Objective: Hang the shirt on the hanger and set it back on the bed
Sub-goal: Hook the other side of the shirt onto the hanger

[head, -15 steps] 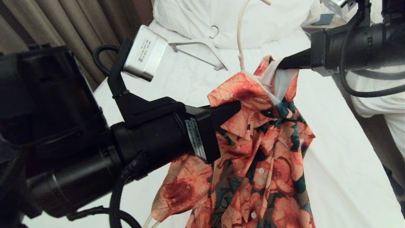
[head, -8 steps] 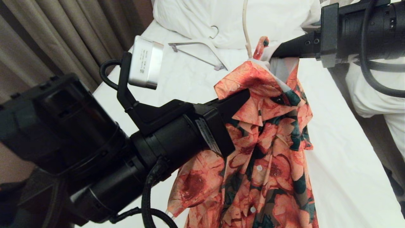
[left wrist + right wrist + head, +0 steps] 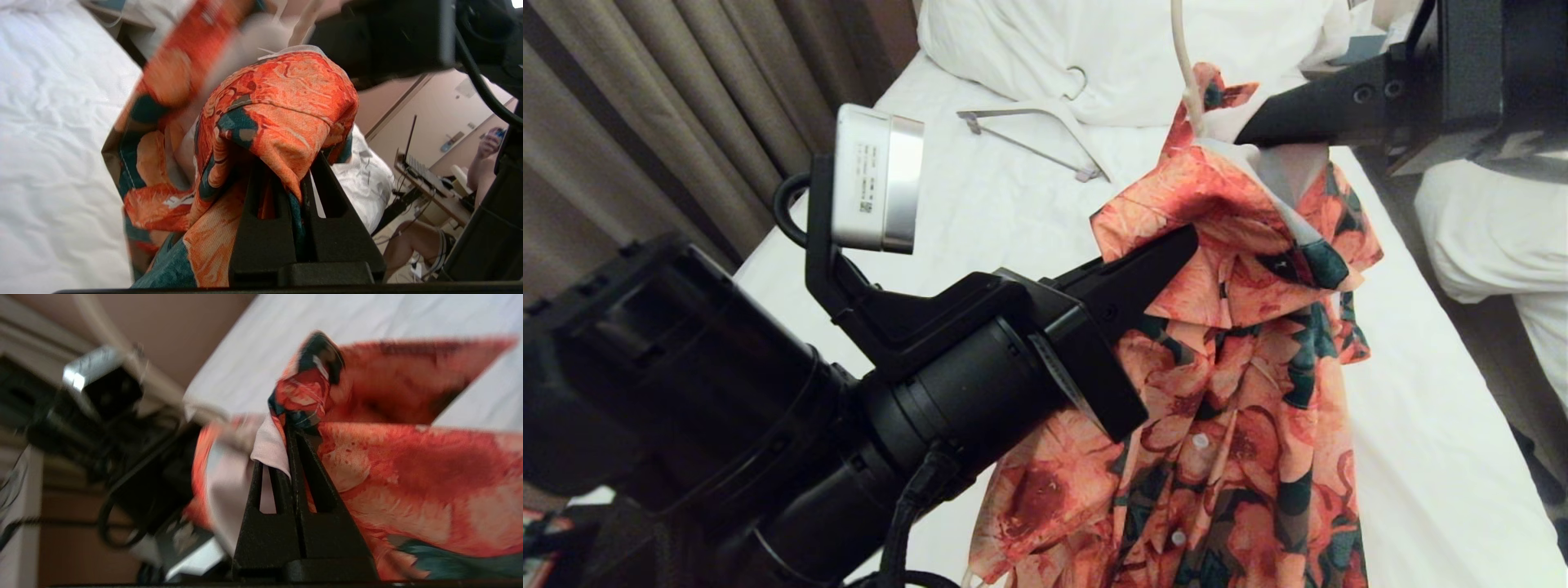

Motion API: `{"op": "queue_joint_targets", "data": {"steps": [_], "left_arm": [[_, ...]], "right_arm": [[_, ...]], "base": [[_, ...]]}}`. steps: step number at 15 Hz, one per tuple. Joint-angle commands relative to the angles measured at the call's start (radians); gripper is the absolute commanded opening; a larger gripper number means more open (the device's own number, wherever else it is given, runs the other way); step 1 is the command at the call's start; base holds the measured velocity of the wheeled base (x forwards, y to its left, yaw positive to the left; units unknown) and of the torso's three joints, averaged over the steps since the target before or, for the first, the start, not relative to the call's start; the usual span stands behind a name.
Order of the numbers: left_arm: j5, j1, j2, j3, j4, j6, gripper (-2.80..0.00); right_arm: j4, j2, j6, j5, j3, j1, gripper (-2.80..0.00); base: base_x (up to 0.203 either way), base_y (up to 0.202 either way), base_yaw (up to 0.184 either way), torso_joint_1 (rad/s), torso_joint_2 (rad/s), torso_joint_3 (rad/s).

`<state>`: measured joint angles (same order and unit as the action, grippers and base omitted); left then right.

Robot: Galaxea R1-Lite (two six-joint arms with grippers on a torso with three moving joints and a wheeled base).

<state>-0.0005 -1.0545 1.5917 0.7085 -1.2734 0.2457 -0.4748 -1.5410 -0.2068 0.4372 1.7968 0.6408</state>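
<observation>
Shirt (image 3: 1241,351) now higher above the bed (image 3: 1405,425), both pincers, left (image 3: 1188,238) and right (image 3: 1241,137), clamped on it, seemingly near the collar.

The thin cream-white wire hanger (image 3: 1186,73) shows only as one strand that runs off the head view's top edge, the rest hidden inside the coral-flowered short-sleeved shirt (image 3: 1241,392), whose hem is cut off by the bottom edge. The left gripper (image 3: 1188,241) has its tips buried in a fold of cloth. In the right wrist view the background is blurred.
</observation>
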Motion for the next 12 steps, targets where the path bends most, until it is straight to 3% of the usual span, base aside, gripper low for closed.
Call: {"op": "queue_joint_targets", "data": {"steps": [1, 7, 8, 12], "left_arm": [[0.000, 0.003, 0.008, -0.001, -0.014, 0.003, -2.80], [0.000, 0.004, 0.002, -0.001, -0.033, 0.000, -2.80], [0.002, 0.004, 0.002, -0.001, -0.055, -0.002, -2.80], [0.004, 0.005, -0.002, -0.001, -0.064, -0.002, -2.80]], "right_arm": [[-0.042, 0.022, -0.001, 0.002, -0.002, 0.018, -2.80], [-0.061, 0.032, -0.003, 0.001, -0.031, 0.027, -2.80], [-0.062, 0.032, -0.003, 0.001, -0.031, 0.027, 0.00], [-0.095, 0.049, -0.003, 0.000, -0.031, 0.026, 0.00]], "base": [[0.000, 0.000, 0.000, 0.000, 0.00, 0.000], [0.000, 0.000, 0.000, 0.000, 0.00, 0.000], [0.000, 0.000, 0.000, 0.000, 0.00, 0.000], [0.000, 0.000, 0.000, 0.000, 0.00, 0.000]]}}
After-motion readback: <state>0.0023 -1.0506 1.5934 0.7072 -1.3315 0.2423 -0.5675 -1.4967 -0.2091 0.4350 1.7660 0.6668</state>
